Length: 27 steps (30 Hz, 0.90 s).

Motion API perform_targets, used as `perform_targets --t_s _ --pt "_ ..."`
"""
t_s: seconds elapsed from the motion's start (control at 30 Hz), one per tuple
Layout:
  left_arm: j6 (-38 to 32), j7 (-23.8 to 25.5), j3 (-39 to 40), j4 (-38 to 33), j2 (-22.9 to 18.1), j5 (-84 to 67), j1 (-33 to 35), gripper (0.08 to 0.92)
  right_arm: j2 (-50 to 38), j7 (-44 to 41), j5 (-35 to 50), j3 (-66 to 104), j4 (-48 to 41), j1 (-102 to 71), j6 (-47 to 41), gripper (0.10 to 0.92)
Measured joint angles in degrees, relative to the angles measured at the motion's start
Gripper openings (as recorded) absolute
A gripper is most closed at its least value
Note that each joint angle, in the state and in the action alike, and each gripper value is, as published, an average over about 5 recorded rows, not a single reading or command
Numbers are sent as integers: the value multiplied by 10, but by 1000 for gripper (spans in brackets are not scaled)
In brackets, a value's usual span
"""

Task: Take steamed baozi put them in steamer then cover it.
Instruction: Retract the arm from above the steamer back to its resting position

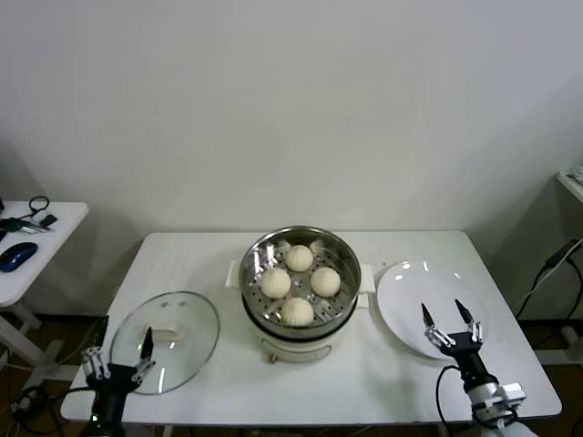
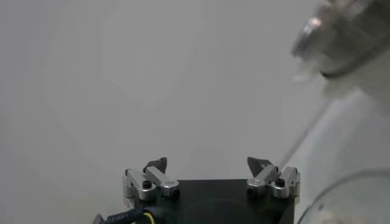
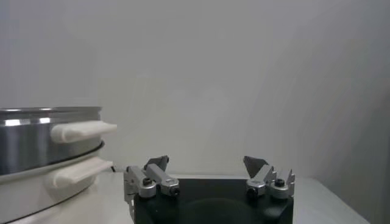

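Baozi filled the steamer [image 1: 273, 250] at the centre of the head view: four steamed baozi [image 1: 298, 285] sat in a tight diamond on the perforated floor of the steel basket, each close beside its neighbours. The basket rested on its cream-white pot base, whose side handles stuck out at either side; the right wrist view caught those handles at its left edge. The cover [image 1: 165, 329] lay flat on the white table [image 1: 364, 373] in the lower left of the frame, well apart from the steamer, its cream handle facing up. A white plate [image 1: 410, 296] sat just beside the steamer's right handle, bare of buns.

The left gripper [image 1: 117, 360] stood at the lower left of the frame at the near rim of the cover, its fingers spread wide and holding nothing. The right gripper [image 1: 450, 323] stood at the lower right over the near part of the plate, likewise spread wide and empty. A small side table [image 1: 55, 228] at the far left edge carried a blue mouse [image 1: 17, 256] and some cables.
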Motion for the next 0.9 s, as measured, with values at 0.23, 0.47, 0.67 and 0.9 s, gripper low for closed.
perform_targets --t_s 0.23,0.47,0.67,0.9 --pt "10 -25 -5 94 19 139 -46 823 21 3 3 13 2 -21 15 823" --pt "24 -38 -2 175 28 211 -91 823 29 6 7 25 5 -34 22 823" --pt "33 -40 3 221 30 248 -125 823 36 7 9 30 4 -41 28 823" --pt "49 -37 9 249 35 270 -164 823 38 7 9 35 0 -47 35 823"
